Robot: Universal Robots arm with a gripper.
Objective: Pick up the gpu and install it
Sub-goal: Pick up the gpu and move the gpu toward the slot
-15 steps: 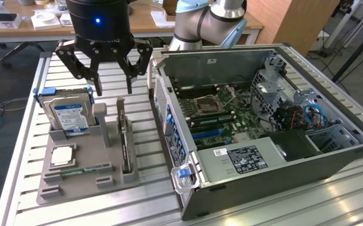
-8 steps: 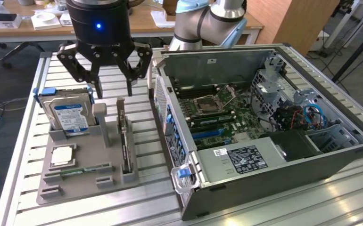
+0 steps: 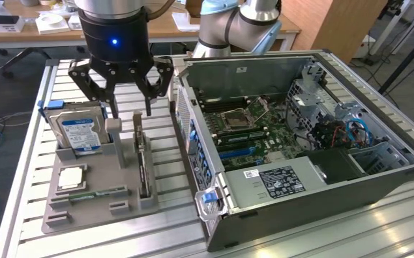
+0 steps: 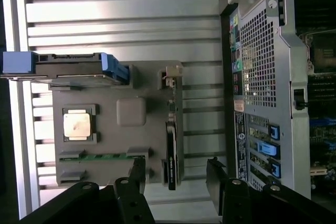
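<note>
Slatted aluminium table (image 3: 20,177), with office desks and boxes behind it. You've got a grey tray (image 3: 99,183) on the exterior view's left. An open PC case (image 3: 300,140) sits on its right, side panel off and motherboard exposed.

The gripper (image 3: 129,110) hangs over the tray's far end. Its fingers are spread wide with nothing in them, and a blue light (image 3: 114,41) is lit on its body.

The gpu (image 3: 142,161) stands on edge in the tray slot nearest the case. In the wrist view one end of it sits between the two fingertips, and the gripper is above it, not touching.

Also in the tray:
- hard drive (image 3: 81,134), upright, with a blue-white label
- cpu (image 3: 71,177), lying flat
- green memory stick (image 3: 88,194), in a slot at the near edge

Writing: the hard drive label and the black-and-white sticker (image 3: 279,180) on the case's power supply both carry print. It's too small to read, so you can't get a brand off either.
</note>
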